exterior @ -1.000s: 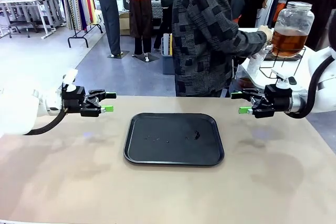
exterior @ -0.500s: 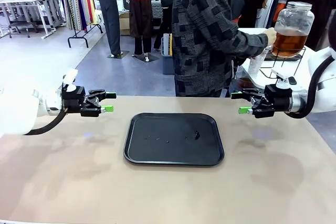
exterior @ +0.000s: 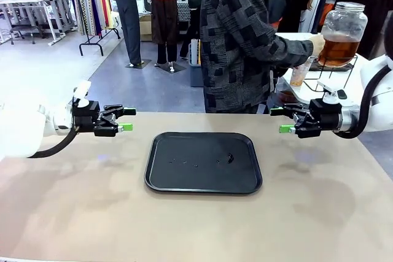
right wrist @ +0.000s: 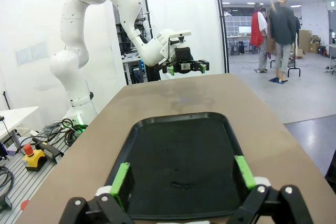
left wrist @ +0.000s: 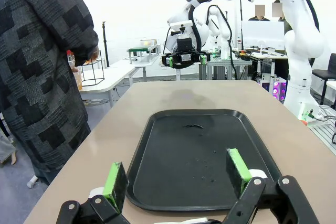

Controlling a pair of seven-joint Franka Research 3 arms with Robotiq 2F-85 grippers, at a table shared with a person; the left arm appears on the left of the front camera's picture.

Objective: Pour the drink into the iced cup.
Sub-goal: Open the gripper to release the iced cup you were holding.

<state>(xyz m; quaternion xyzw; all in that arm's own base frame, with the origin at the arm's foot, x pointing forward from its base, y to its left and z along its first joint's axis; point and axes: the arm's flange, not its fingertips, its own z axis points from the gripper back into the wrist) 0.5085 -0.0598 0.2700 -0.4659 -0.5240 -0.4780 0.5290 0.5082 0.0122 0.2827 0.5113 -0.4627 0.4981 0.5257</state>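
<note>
A: What do you see nearest to you on the table (exterior: 73,213)?

B: You have a bare stretch of the brown surface along the near edge. Behind it, in the middle of the surface, lies the black tray (exterior: 203,162), flat, with some small dark specks and a little wet mark on its bottom.

A: And your two claws?

B: The left gripper (exterior: 128,119) hangs over the left part of the surface, close to the far edge, and points toward the tray — its green pads are spread wide and nothing is between them. The right gripper (exterior: 279,120) is the mirror of it over the right part, also near the far edge, also spread and empty. In the left wrist view you see your own fingers (left wrist: 114,179) apart over the tray's short side, and the right gripper (left wrist: 185,59) facing you from the other end. Neither touches the tray.

A: Where is the drink then?

B: Not on your table. Beyond the far right corner stands a white side table (exterior: 288,81), and on it a black wire stand (exterior: 334,72) carries the big glass jar (exterior: 342,34) with the amber drink (exterior: 336,48) inside. A person (exterior: 242,41) in a dark patchwork jacket stands at the far edge, one hand (exterior: 317,42) at the jar's lower left side — the other arm holds a clear cup (exterior: 299,73) just below it, with some amber colour in it. I cannot tell if ice is in the cup.
</note>
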